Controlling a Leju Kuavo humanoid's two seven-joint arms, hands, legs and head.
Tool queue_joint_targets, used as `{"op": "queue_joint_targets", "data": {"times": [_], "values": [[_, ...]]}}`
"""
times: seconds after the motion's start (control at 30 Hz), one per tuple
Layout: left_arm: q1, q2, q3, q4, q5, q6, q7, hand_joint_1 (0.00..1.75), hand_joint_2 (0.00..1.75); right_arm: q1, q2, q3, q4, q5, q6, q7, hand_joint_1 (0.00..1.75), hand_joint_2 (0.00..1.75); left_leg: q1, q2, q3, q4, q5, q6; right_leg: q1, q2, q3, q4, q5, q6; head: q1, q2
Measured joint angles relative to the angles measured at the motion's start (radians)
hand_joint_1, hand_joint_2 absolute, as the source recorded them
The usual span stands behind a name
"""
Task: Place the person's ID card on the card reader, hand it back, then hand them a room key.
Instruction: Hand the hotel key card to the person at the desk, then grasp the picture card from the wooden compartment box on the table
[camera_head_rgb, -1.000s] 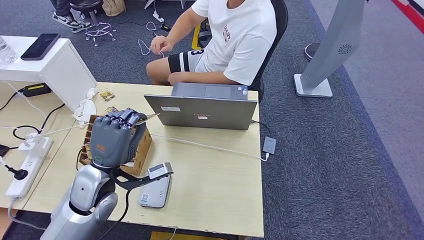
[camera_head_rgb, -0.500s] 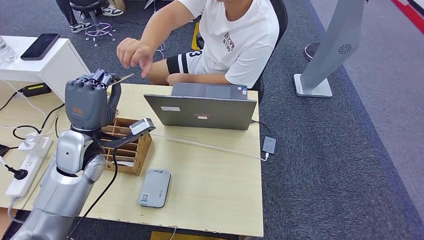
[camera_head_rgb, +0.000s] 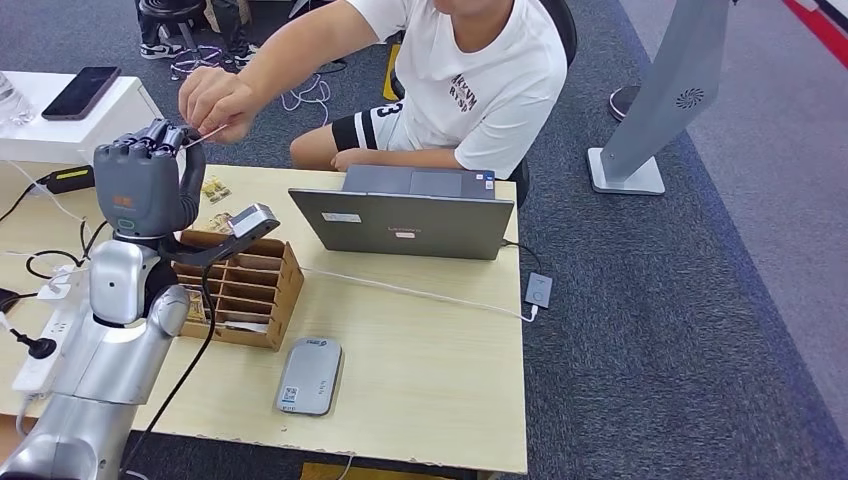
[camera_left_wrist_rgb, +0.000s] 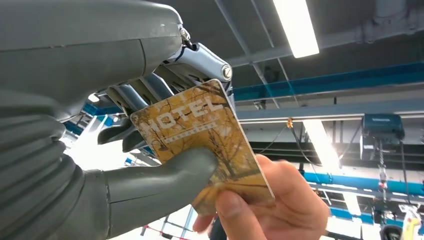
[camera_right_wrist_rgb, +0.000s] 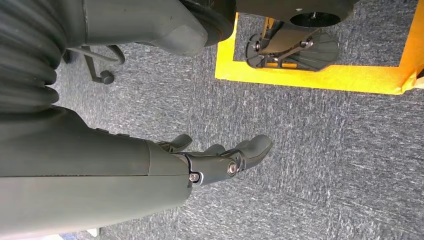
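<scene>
While the left hand (camera_head_rgb: 143, 185) is raised above the far left part of the wooden desk (camera_head_rgb: 430, 360), it pinches a room key card (camera_left_wrist_rgb: 205, 142) between its thick grey thumb and darker fingers (camera_left_wrist_rgb: 132, 97). From the left wrist, the card shows a yellow-brown tree picture and the word HOTEL, and the person's hand (camera_left_wrist_rgb: 270, 210) grips its outer end, thumb pressed on the face — so both hands hold the card at once. From the head, the person's hand (camera_head_rgb: 215, 100) reaches over from a seat behind the desk and meets the robot's fingertips, where the card appears as a thin sliver.

On the desk, a grey card reader (camera_head_rgb: 310, 375) lies flat near the front edge, just beside a wooden box of compartments (camera_head_rgb: 245, 295) that sits below the raised arm. A closed-angle laptop (camera_head_rgb: 410, 220) stands further back, its white cable running to the desk's right edge.

The right hand (camera_right_wrist_rgb: 220, 157) hangs over grey carpet — its fingers lightly curved, apart, and holding nothing.
</scene>
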Motion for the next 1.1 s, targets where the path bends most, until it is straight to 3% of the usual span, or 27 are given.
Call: {"op": "queue_joint_targets", "data": {"times": [0.13, 0.27, 0.53, 1.1], "values": [[-0.005, 0.016, 0.042, 0.066, 0.018, 0.036, -0.002, 1.75, 1.75, 0.0, 0.0, 0.004, 0.0, 0.012, -0.001, 0.007, 0.0, 1.75, 0.0, 0.0, 0.0, 0.0, 0.0, 0.0, 0.0, 0.0, 0.0, 0.0, 0.0, 0.0, 0.0, 0.0], [0.001, 0.017, 0.053, 0.074, 0.025, 0.048, -0.002, 0.01, 1.75, 0.0, 0.0, 0.004, 0.0, 0.012, -0.001, 0.007, 0.0, 1.75, 0.0, 0.001, 0.0, 0.0, 0.0, 0.0, 0.0, 0.0, 0.0, 0.0, 0.0, 0.0, 0.0, 0.0], [0.032, 0.013, 0.055, 0.074, 0.025, 0.047, -0.011, 0.0, 1.75, 0.0, 0.0, 0.004, 0.0, 0.012, -0.003, 0.007, 0.0, 1.75, 0.0, 0.001, 0.0, 0.0, 0.0, 0.0, 0.0, 0.0, 0.0, 0.0, 0.0, 0.0, 0.0, 0.0], [0.247, -0.031, 0.047, -0.142, 0.06, 0.011, -0.064, 0.0, 1.75, 0.004, 0.0, 0.003, 0.0, -0.005, -0.025, 0.01, 0.0, 1.75, 0.0, 0.002, 0.0, 0.0, 0.0, 0.0, 0.0, 0.001, -0.001, 0.0, 0.0, -0.001, 0.0, 0.0]]}}
